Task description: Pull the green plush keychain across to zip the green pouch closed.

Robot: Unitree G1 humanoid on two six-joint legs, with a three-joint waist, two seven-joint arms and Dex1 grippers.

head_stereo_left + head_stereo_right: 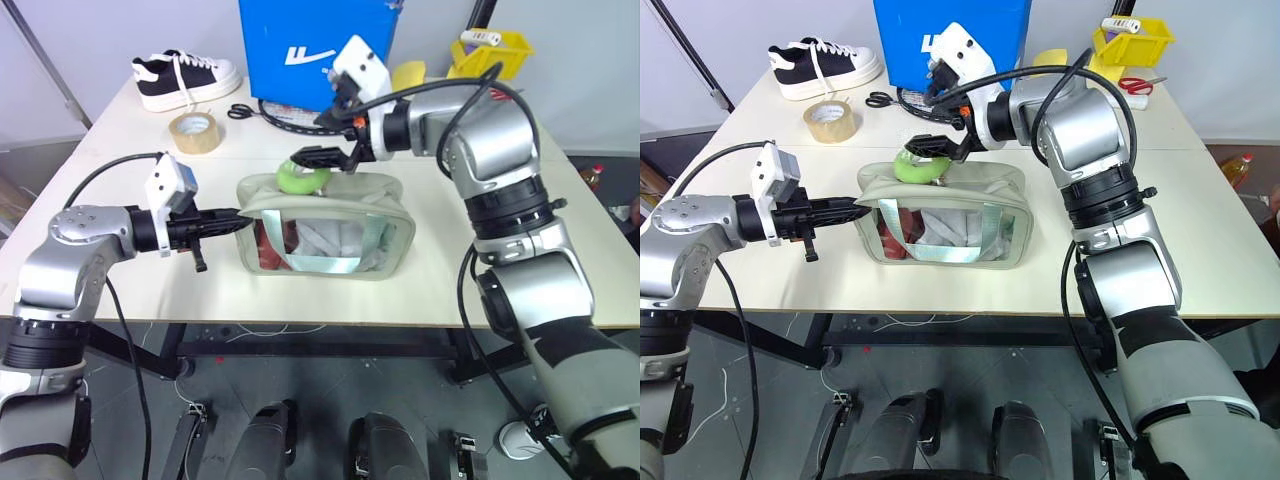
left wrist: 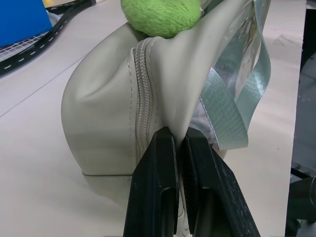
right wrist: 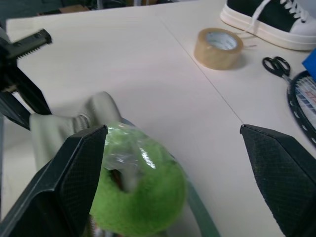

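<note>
With the soft pouch [image 1: 325,225] end pinched by the left hand [image 1: 236,219], the squashy keychain [image 1: 297,179], left of centre, is best taken round its ring by the spread right hand [image 1: 322,160].

Keychain [image 1: 297,179] atop pouch [image 1: 325,228] — tape roll [image 1: 195,132], shoe [image 1: 187,79] probably behind-left.

I see a lime-green plush keychain [image 1: 298,179], pale sage-green pouch [image 1: 325,225] showing red and white inside, blue box [image 1: 300,45], tan tape roll [image 1: 194,131], black-and-white shoe [image 1: 185,78], yellow bin [image 1: 490,52], cream worktop [image 1: 120,290]
</note>
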